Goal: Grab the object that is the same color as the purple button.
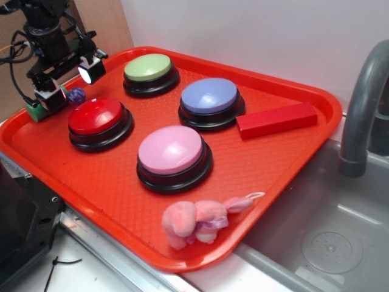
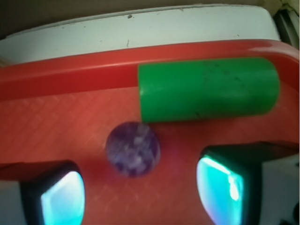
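Observation:
A tiny shiny purple ball (image 1: 76, 95) lies on the red tray (image 1: 255, 164) at its far left corner, next to a green cylinder (image 1: 35, 112). In the wrist view the ball (image 2: 133, 149) sits on the tray floor just ahead of the gap between my fingers, right up against the green cylinder. My gripper (image 1: 69, 84) hovers over it, open, its glowing pads (image 2: 220, 187) wide apart; the gripper (image 2: 140, 192) holds nothing. The purple button (image 1: 211, 97), blue-lavender dome on a black base, stands at the tray's back middle.
The green cylinder (image 2: 206, 89) lies against the tray's raised rim just beyond the ball. Red (image 1: 97, 117), green (image 1: 149, 68) and pink (image 1: 171, 151) buttons, a red block (image 1: 277, 119) and a pink plush toy (image 1: 196, 221) share the tray. A sink (image 1: 316, 237) and faucet (image 1: 362, 103) are at right.

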You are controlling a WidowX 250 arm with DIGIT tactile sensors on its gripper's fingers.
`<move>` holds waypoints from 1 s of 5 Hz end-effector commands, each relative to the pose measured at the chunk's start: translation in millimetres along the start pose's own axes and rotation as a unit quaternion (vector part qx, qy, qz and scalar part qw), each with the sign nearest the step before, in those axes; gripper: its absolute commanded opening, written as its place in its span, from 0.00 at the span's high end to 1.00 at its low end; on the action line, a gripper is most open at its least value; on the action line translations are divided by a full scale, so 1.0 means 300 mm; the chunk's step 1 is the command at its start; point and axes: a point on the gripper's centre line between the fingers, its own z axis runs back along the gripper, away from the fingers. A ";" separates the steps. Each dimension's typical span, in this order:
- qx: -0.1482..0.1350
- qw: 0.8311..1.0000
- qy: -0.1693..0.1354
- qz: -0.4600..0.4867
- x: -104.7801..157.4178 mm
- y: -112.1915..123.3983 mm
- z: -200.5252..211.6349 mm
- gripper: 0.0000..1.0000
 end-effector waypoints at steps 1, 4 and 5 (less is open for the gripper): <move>-0.004 1.000 -0.030 0.008 0.038 0.015 -0.039 0.00; -0.019 0.997 -0.022 -0.072 0.016 -0.004 -0.015 1.00; -0.039 0.988 -0.004 -0.152 -0.024 -0.016 0.061 1.00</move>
